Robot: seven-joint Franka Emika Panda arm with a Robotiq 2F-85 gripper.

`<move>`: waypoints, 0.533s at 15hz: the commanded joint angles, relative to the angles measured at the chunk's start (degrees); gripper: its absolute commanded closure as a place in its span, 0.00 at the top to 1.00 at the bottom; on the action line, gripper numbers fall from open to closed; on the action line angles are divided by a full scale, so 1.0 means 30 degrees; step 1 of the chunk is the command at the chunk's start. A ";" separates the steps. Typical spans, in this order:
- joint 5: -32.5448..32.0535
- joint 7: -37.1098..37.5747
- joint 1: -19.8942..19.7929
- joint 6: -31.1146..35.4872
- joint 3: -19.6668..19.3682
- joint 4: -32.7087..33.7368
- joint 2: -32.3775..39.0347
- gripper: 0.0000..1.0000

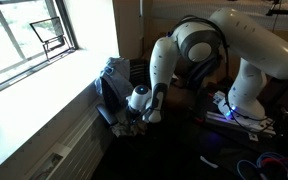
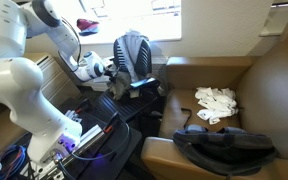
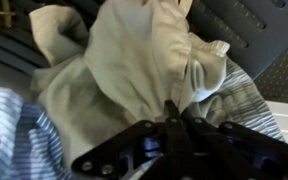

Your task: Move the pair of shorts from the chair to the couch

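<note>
While the claw pinches a fold of the shorts on the chair, the couch shows bare seat.

The Franka arm is showing glossy white rounded shells with dark joint rings; its base is glowing blue-violet; the Robotiq gripper is showing black linkage bars.

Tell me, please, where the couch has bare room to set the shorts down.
The couch seat is bare between the white cloth and the chair. Nearer the camera it is crowded: a black bag lies close to the cloth. The gripper is shut on the shorts.
</note>
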 commanded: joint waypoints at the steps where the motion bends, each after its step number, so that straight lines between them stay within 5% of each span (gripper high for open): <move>1: 0.2840 -0.0385 0.4985 0.3067 -0.4050 -0.4656 -0.2780 0.01; 3: 0.5790 -0.0808 0.7892 0.4989 -0.6026 -0.6673 -0.3557 0.01; 4: 0.7361 -0.1213 0.9355 0.3488 -0.7214 -0.5845 -0.4067 0.01; 8: 1.3146 0.0323 1.5458 0.3207 -1.0769 -0.8498 -0.5925 0.01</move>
